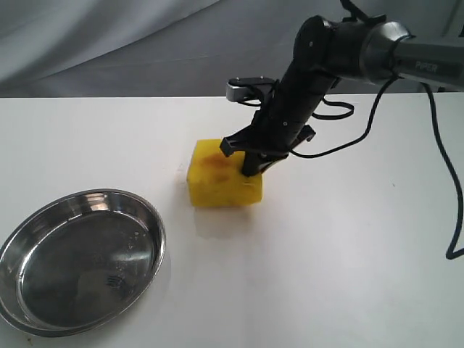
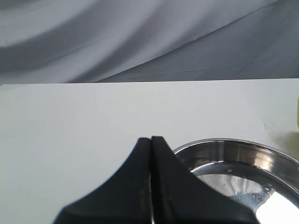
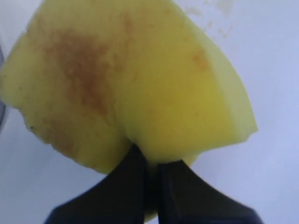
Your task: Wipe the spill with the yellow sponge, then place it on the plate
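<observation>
Right gripper (image 1: 254,165) clamped on the yellow sponge (image 1: 217,181), sponge down on table (image 1: 348,239). Likely wiping step. Next you lift and carry it to the plate (image 1: 141,221).

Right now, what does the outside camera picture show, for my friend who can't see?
Jaws on the black right arm pinch a thick yellow foam sponge standing on a white table. A round shiny steel plate lies apart, toward the lower left.

Glossy steel plate (image 1: 43,232), porous foam sponge (image 1: 217,185)
</observation>
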### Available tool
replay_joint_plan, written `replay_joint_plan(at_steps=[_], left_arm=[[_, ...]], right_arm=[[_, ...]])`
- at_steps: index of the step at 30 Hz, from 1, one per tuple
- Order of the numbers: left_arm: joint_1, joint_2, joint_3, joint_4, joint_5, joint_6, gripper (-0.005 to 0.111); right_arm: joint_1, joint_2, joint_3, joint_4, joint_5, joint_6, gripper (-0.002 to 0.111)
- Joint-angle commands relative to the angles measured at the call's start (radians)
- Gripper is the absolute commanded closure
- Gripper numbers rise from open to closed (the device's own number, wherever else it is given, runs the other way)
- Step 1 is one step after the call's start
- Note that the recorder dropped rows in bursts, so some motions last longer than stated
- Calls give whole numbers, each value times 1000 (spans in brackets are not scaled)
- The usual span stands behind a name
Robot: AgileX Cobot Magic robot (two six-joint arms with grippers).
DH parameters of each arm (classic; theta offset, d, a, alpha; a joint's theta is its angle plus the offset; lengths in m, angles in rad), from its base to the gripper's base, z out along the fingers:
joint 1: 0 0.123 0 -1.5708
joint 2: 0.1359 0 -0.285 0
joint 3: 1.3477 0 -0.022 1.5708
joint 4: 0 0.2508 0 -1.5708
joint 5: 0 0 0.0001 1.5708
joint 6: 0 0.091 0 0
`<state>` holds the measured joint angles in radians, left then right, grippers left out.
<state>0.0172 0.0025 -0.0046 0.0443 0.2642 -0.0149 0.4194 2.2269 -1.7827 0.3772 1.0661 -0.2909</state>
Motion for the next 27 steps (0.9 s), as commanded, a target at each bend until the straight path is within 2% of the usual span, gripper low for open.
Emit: replay_joint_plan(at_steps=[1, 8, 15, 18, 22, 27], left_arm=[[-6, -2, 5, 4, 1, -5, 107], [-6, -2, 5, 4, 1, -5, 107], [-6, -2, 5, 4, 1, -5, 107], [-6, -2, 5, 4, 1, -5, 107], [-6, -2, 5, 4, 1, -5, 107], [-6, -2, 5, 4, 1, -5, 107]], right_arm=[[5, 49, 6, 78, 50, -43, 108], [97, 107, -24, 224, -76, -228, 108], [113, 109, -81, 203, -305, -173, 108], [92, 124, -81, 182, -328, -122, 108], [71, 159, -81, 87, -260, -55, 108], [66, 218, -81, -172, -181, 63, 108]])
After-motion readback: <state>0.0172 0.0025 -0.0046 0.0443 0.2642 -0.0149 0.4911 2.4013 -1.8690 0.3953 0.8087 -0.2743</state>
